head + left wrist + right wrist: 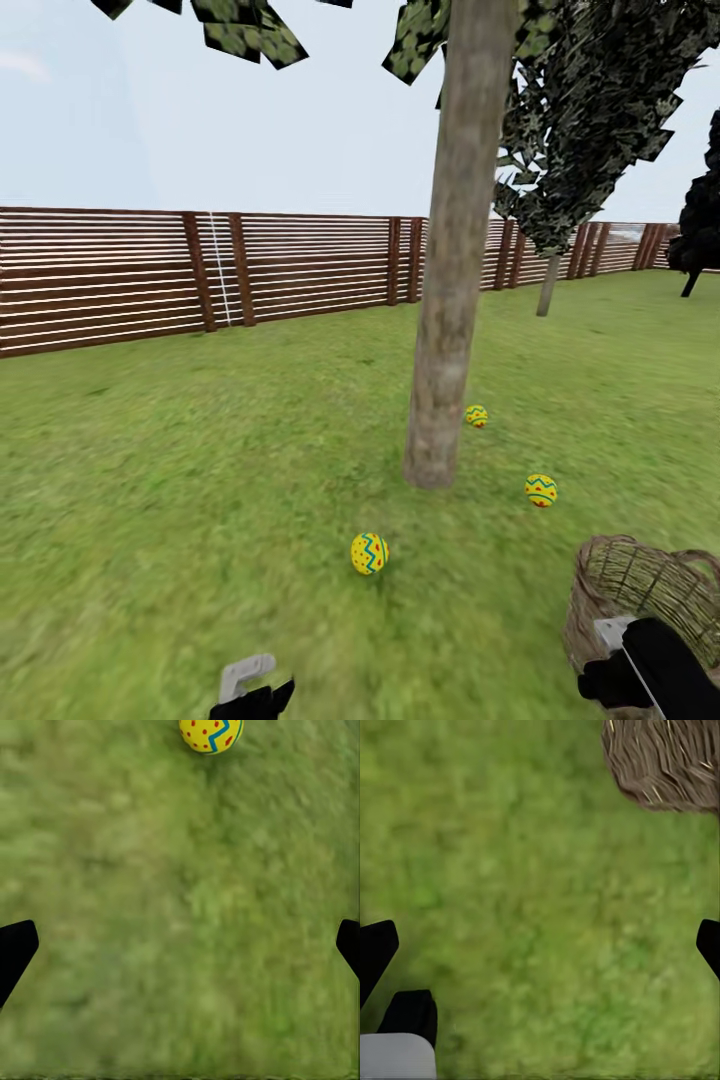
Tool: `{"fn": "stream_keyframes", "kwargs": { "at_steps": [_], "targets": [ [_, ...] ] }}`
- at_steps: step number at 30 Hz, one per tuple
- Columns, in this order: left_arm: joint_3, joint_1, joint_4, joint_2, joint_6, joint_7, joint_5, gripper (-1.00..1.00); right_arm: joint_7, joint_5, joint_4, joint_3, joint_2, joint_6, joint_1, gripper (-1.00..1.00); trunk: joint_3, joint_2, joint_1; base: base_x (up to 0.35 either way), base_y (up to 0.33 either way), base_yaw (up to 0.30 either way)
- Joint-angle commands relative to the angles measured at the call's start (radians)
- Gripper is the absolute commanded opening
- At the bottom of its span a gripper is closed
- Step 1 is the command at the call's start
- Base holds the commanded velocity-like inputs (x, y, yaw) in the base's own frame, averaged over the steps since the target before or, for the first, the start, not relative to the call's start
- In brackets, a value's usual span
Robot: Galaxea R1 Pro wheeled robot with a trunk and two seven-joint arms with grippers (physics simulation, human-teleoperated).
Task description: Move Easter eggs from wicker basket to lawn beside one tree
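Observation:
Three Easter eggs lie on the lawn [200, 480] around the tree [450, 300]: one [369, 553] in front of the trunk, one [541, 490] to its right, one [477, 416] just behind its right side. The wicker basket [640, 590] stands at the lower right of the head view, and its rim [667, 765] appears in the right wrist view. My left gripper [180, 945] hangs open over bare grass, with the nearest egg [211, 733] ahead of it. My right gripper [540, 945] is open over grass beside the basket, holding nothing.
A brown slat fence [200, 270] closes the garden at the back. A second, leafier tree [548, 285] stands far right near the fence, and a dark cypress [700, 230] at the right edge. Open grass spreads to the left of the trunk.

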Motion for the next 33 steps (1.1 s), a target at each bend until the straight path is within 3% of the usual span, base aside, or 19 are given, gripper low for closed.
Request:
{"fn": "stream_keyframes", "kwargs": {
  "at_steps": [1, 14, 30, 33],
  "targets": [
    [0.005, 0.000, -0.001, -0.001, 0.010, -0.005, 0.009, 1.00, 0.010, 0.010, -0.001, -0.001, 0.000, 0.003, -0.001, 1.00, 0.002, 0.007, -0.005, -0.343, 0.000, 0.000],
    [0.005, 0.000, -0.004, 0.001, 0.011, -0.008, 0.010, 1.00, 0.010, 0.010, 0.000, 0.002, 0.003, 0.002, -0.001, 1.00, 0.043, 0.098, -0.055, -0.200, 0.000, 0.000],
    [0.009, 0.000, -0.001, 0.009, 0.032, -0.009, 0.010, 1.00, 0.011, 0.009, 0.005, 0.007, 0.006, 0.001, -0.001, 1.00, 0.093, 0.210, -0.116, -0.015, 0.000, 0.000],
    [0.009, 0.000, 0.026, 0.011, 0.033, -0.009, 0.010, 1.00, 0.009, 0.010, 0.006, 0.007, 0.020, -0.001, -0.001, 1.00, 0.102, 0.231, -0.127, 0.000, 0.000, 0.000]
  ]
}}
